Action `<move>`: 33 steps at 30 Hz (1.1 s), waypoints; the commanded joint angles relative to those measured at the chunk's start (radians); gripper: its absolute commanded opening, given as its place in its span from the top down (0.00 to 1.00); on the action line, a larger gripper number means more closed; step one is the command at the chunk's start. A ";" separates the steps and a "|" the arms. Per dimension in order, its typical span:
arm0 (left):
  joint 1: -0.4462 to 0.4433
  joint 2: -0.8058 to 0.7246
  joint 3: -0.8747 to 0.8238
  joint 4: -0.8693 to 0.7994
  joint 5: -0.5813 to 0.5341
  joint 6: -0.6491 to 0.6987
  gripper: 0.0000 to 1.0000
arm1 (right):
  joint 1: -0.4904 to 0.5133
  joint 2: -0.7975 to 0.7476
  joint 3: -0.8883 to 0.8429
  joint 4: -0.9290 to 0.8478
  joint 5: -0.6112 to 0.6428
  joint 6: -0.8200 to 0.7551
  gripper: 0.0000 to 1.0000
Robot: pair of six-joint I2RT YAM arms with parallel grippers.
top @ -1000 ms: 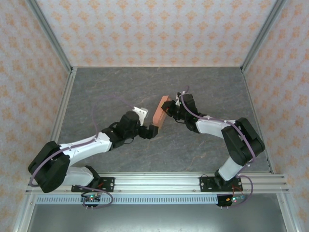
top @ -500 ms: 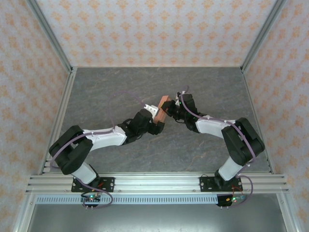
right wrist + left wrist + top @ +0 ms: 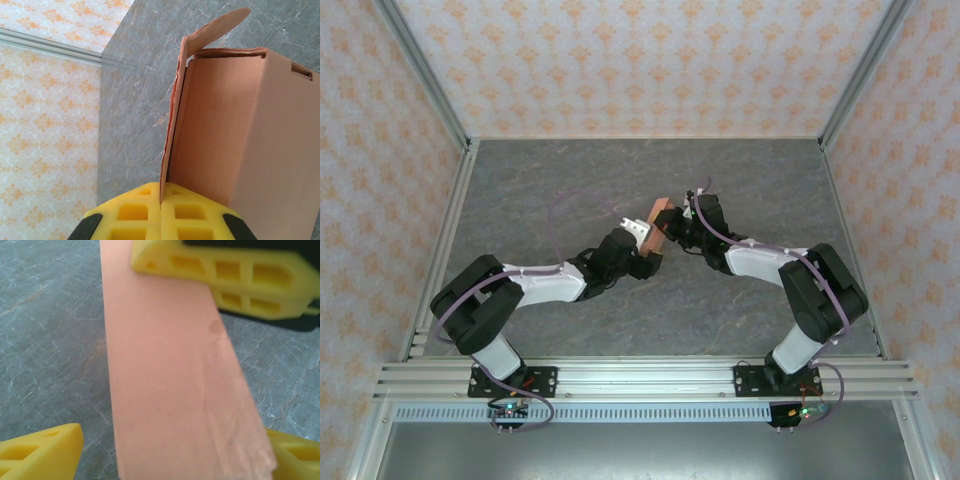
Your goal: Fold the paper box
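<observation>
The right gripper (image 3: 161, 207) has its two yellow fingers pressed together on a thin flap (image 3: 220, 22) of the salmon-orange paper box (image 3: 235, 125). The flap's rounded tip stands above the box's upper edge. Behind lies the grey marbled tabletop (image 3: 135, 100), bordered at left by a metal rail (image 3: 50, 45) and a patterned wall (image 3: 45, 125).

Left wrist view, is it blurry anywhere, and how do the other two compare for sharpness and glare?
Left wrist: the paper box is soft, smeared toward its lower right corner, while the table looks crisper. Right wrist: box edges sharp, the right gripper slightly soft. Top external: even light, no glare, everything in focus.
</observation>
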 commanded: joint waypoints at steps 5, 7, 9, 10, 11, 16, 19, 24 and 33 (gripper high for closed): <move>-0.019 0.004 -0.064 0.191 -0.047 0.021 0.25 | 0.006 0.007 0.011 -0.066 0.046 -0.043 0.99; -0.029 0.010 -0.066 0.210 -0.048 0.036 0.29 | 0.006 0.007 0.014 -0.067 0.045 -0.043 0.99; -0.036 0.015 -0.071 0.229 -0.054 0.042 0.34 | 0.006 0.008 0.017 -0.069 0.048 -0.043 0.99; -0.038 0.020 -0.073 0.238 -0.058 0.043 0.36 | 0.006 0.008 0.016 -0.070 0.047 -0.043 0.99; -0.040 0.023 -0.073 0.240 -0.060 0.042 0.38 | 0.006 0.008 0.017 -0.070 0.047 -0.042 0.98; -0.040 0.043 -0.060 0.230 -0.075 0.044 0.48 | 0.006 0.009 0.014 -0.065 0.046 -0.040 0.98; -0.040 0.047 -0.060 0.233 -0.080 0.045 0.53 | 0.006 0.002 0.013 -0.068 0.047 -0.042 0.98; -0.041 0.045 -0.070 0.240 -0.079 0.050 0.60 | 0.007 -0.006 0.014 -0.074 0.048 -0.045 0.92; -0.039 -0.016 -0.089 0.202 -0.056 0.132 0.63 | -0.005 -0.180 0.025 -0.227 0.087 -0.128 0.63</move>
